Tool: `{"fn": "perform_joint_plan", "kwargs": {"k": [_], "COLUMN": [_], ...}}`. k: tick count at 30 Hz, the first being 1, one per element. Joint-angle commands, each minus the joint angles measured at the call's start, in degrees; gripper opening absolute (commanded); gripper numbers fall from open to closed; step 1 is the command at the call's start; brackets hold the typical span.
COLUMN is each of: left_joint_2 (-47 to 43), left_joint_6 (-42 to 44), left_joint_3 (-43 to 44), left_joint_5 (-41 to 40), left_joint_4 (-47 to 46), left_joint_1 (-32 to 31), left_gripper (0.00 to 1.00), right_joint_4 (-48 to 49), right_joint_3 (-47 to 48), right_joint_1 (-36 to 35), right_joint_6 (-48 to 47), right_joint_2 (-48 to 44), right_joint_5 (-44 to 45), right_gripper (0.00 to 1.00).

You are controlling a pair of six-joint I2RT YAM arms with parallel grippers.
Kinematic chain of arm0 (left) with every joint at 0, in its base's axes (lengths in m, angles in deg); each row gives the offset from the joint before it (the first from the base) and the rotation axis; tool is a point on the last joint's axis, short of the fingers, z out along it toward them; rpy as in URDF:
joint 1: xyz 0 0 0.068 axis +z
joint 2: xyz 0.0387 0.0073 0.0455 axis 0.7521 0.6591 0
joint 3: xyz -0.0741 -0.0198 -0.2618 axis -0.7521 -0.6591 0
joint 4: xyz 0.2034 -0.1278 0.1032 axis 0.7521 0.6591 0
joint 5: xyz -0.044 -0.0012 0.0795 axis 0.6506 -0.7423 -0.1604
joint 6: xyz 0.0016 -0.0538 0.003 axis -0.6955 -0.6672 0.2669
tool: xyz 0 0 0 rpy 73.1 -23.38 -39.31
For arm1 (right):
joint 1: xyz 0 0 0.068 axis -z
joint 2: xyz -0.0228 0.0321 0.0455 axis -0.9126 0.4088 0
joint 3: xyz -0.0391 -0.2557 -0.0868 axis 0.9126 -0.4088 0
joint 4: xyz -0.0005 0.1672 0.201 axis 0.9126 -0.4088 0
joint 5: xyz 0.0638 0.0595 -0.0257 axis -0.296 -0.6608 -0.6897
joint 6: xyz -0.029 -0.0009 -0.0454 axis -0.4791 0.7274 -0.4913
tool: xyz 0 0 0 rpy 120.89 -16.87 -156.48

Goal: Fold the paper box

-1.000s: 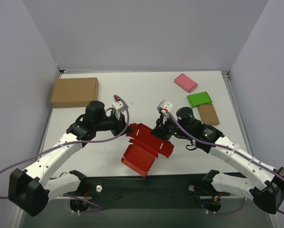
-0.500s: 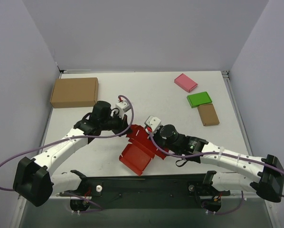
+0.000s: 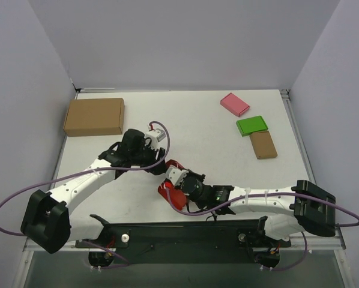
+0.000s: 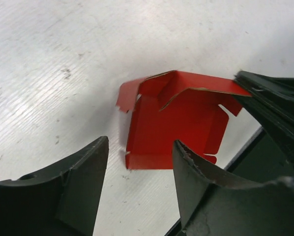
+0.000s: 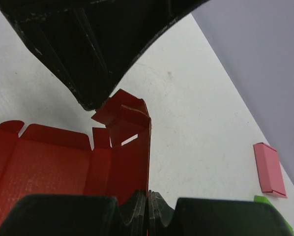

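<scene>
Change over the last second: right arm swung from the right of centre down to the lower centre of the top view, now stretched low and leftward; the bright red thin cardboard paper box (image 3: 173,198), which lay spread open, has been gathered up and shows a much smaller footprint, partly hidden under the right claw (image 3: 170,180); left claw (image 3: 161,161) has stayed roughly where it was, at the upper left of the box.

Meaning for the task: one side wall has been lifted upright, as seen in the right wrist view, where a red panel stands on edge with a small tab folded at its top; the base panel (image 5: 48,157) lies flat on the white table (image 3: 197,120) at lower left of that view; folding is judged partway done, with the flaps not yet tucked.

Right claw (image 5: 148,201): pads pressed together at bottom centre, with the thin edge of the upright red wall pinched between them; no gap visible.

Left claw (image 4: 140,142): spread wide, fingers at lower left and lower centre of the left wrist view; nothing is held; the box (image 4: 176,123) is seen beyond the gap, and contact cannot be confirmed. A dark shape at the right edge of that view meets the box's right corner, taken to be the right claw.

Box location: lower centre of the top view, near the front edge of the table, between both claws. The large brown carton (image 3: 94,116) sits upper left, well apart.
</scene>
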Motion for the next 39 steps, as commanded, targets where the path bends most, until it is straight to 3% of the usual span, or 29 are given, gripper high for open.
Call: {"fn": "perform_joint_plan", "kwargs": {"k": [1,8,13,17,26,39], "left_joint_2": [-5.13,-12.78,-11.04,-8.75,0.13,7.78], "left_joint_6": [-7.80,-25.63,-28.90,-32.94,-36.82,-39.37], "left_joint_3": [0.71,-19.30,-23.37,-27.24,-32.08,-36.47], "left_joint_5": [-11.89,-8.12,-4.44,-3.45,-2.84,-1.96], "left_joint_4": [1.46,-20.38,-29.12,-42.01,-53.29,-61.04], "left_joint_1": [-0.22,-0.92,-1.80,-3.90,-5.49,-8.22], "left_gripper": [0.65,0.62,0.58,0.56,0.46,0.44], "right_joint_4": [4.10,5.07,5.33,5.60,5.77,-0.02], "right_joint_3": [0.34,0.43,0.34,0.69,1.30,2.45], "right_joint_1": [-0.67,-1.20,-1.38,-1.81,-2.96,-6.56], "right_joint_6": [-3.48,-4.36,-3.57,-3.22,-2.42,5.92], "right_joint_2": [0.84,3.29,4.70,6.28,8.83,11.38], "right_joint_5": [6.63,7.50,7.76,8.56,10.14,11.55], "right_gripper": [0.00,0.00,0.00,0.00,0.00,0.00]}}
